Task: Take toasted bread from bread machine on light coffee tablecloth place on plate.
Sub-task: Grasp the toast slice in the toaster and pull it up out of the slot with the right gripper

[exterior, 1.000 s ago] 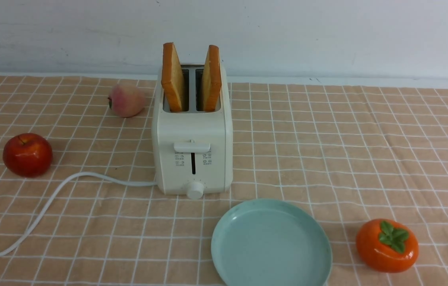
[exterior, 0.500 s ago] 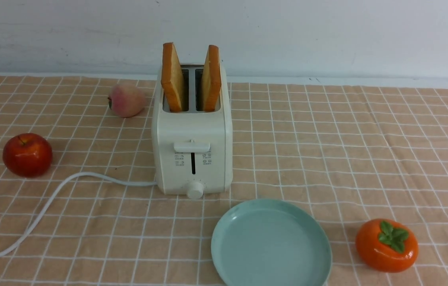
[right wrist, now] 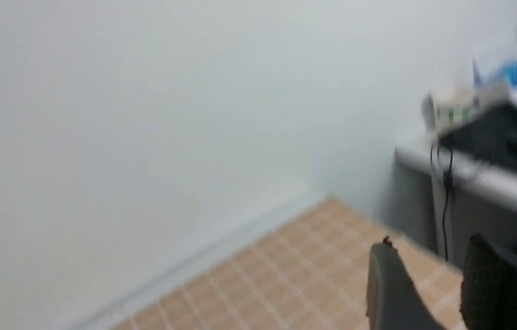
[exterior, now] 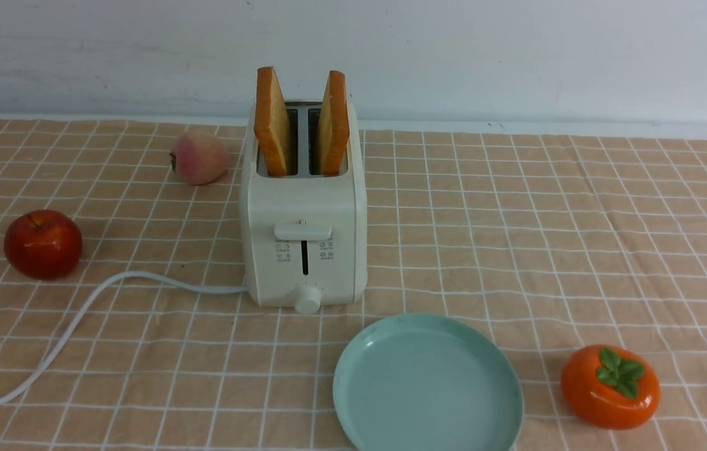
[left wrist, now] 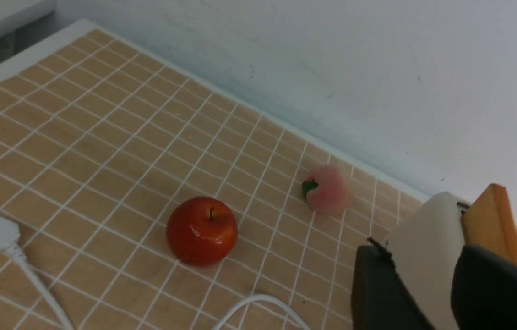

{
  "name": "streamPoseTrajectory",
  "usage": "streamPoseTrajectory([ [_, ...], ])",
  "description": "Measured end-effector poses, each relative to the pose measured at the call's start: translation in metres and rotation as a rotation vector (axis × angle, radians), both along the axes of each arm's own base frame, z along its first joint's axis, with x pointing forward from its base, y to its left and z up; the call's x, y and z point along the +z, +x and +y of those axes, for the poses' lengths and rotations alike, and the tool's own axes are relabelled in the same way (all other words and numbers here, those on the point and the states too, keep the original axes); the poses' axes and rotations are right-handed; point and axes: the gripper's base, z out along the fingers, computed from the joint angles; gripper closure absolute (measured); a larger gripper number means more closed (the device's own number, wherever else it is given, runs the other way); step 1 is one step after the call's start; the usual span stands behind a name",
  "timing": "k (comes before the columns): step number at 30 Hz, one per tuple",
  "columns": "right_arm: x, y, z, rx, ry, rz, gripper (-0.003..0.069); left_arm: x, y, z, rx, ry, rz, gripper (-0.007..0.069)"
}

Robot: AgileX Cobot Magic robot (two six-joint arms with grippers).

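Light coffee tablecloth (exterior: 516,219) with a white grid covers the table below a pale wall (exterior: 516,56). Two slices of toasted bread (exterior: 273,122) stand upright in the slots of the bread machine (exterior: 303,213), leaning slightly outward with their tops well above it. Just near and right of the machine lies the teal plate (exterior: 428,382). A white cord (exterior: 77,319) trails left. A red apple (exterior: 43,244) and a peach (exterior: 200,158) sit to the left, and a persimmon (exterior: 610,388) sits right of the plate. The left gripper (left wrist: 423,256), fingers parted and holding nothing, hangs to the machine's left, clear of the bread, which shows past its fingers. The right gripper (right wrist: 430,247), blurred, is also parted and empty, over the cloth's edge by a grey desk (right wrist: 469,174)
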Motion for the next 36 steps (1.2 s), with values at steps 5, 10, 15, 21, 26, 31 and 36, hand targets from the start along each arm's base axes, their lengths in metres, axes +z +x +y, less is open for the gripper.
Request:
streamPoseTrajectory([
  [5, -0.049, 0.055, 0.039, 0.335, 0.172, 0.275, 0.0419, -0.007, 0.009, -0.01, -0.047, -0.098, 0.051, 0.0386],
  [10, -0.074, 0.1, 0.1, 0.817, 0.272, 0.445, 0.0419, -0.026, 0.021, -0.024, -0.121, -0.172, 0.235, 0.0386],
  [15, -0.071, 0.131, 0.142, 1.107, 0.232, 0.39, 0.0419, -0.055, 0.029, -0.034, -0.204, -0.165, 0.531, 0.0386],
  [21, -0.08, 0.162, 0.188, 1.235, 0.204, 0.189, 0.0419, -0.07, 0.032, -0.046, -0.343, -0.173, 0.696, 0.0386],
  [26, -0.104, 0.175, 0.223, 1.311, 0.176, 0.171, 0.0419, -0.069, 0.03, -0.051, -0.403, -0.156, 0.698, 0.0386],
  [31, -0.095, 0.183, 0.249, 1.349, 0.072, 0.207, 0.0419, -0.069, 0.025, -0.07, -0.515, -0.099, 0.702, 0.0386],
  [36, -0.074, 0.195, 0.26, 1.26, 0.019, 0.335, 0.0419, -0.067, 0.024, -0.082, -0.576, -0.08, 0.657, 0.0386],
])
